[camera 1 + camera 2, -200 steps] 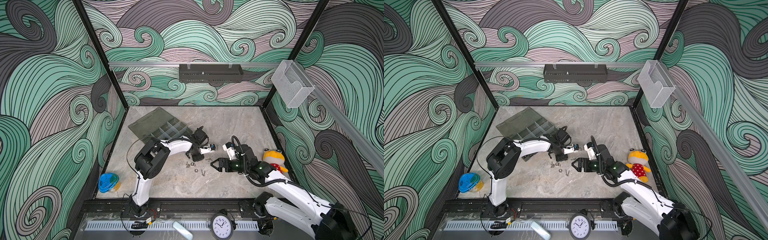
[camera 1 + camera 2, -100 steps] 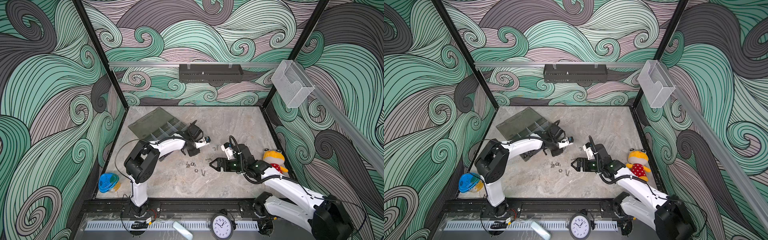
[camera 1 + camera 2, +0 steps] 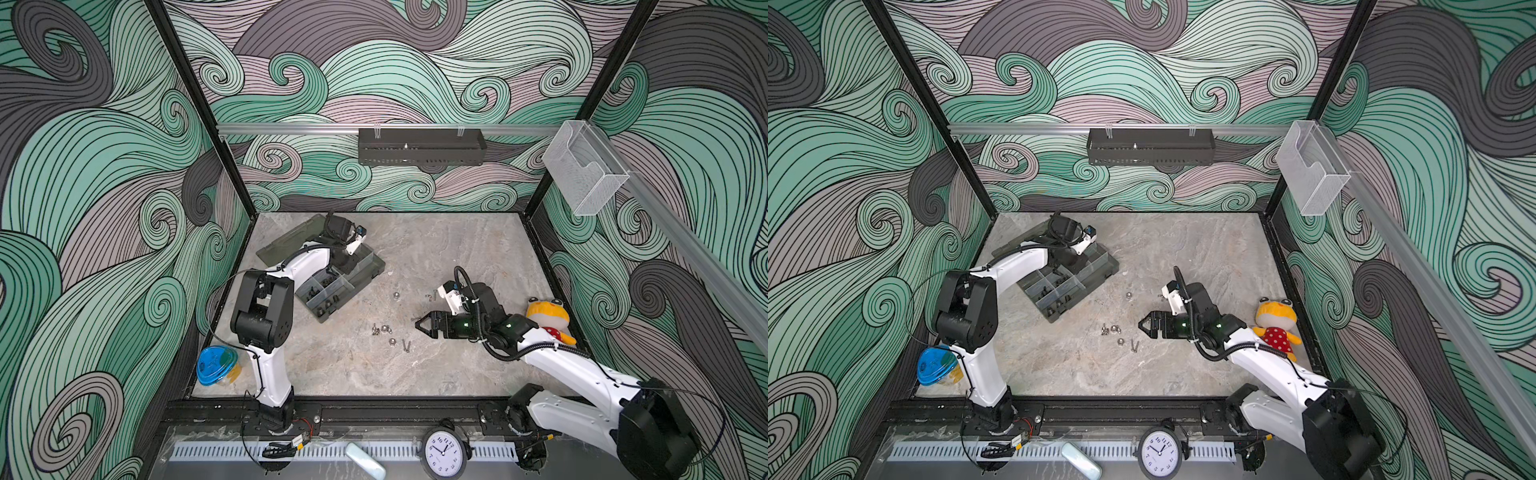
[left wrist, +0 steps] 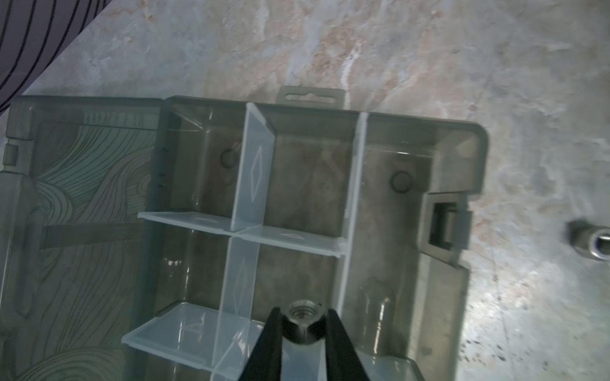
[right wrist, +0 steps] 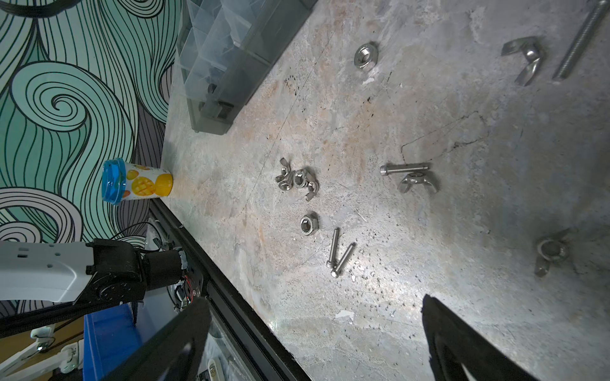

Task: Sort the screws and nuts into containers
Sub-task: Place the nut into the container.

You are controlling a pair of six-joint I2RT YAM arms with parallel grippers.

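Jaws of the left gripper [image 4: 302, 311] are narrow, pinching a silver hex nut [image 4: 302, 314] by its flats, with the threaded hole facing the wrist camera. The nut is held over the organiser box [image 3: 371, 272], above a compartment beside the pale dividers [image 4: 242, 227]. Whether it is clear of the divider tops is hard to judge from this angle. The box lies toward the left rear of the worktop [image 3: 457, 249], its lid [image 3: 286, 245] open and flat beside it. The near-end compartments [image 3: 326, 293] hold small dark pieces, too small to type.

Rightward, loose silver hardware lies on the bare worktop:
- a flanged nut [image 5: 365, 55] near the box
- a nut cluster [image 5: 297, 179], wing nuts and a hex nut touching
- a lone hex nut [image 5: 309, 223] just beside the cluster
- two thin screws [image 5: 340, 255] side by side, heads close together
- further right, a short screw [image 5: 404, 167] with a wing nut [image 5: 417, 181] against it

Jaws of the right gripper [image 3: 420, 325] are spread wide, holding nothing, pointed toward the loose hardware. A plush toy [image 3: 545, 320] sits at the right edge, beside that arm.
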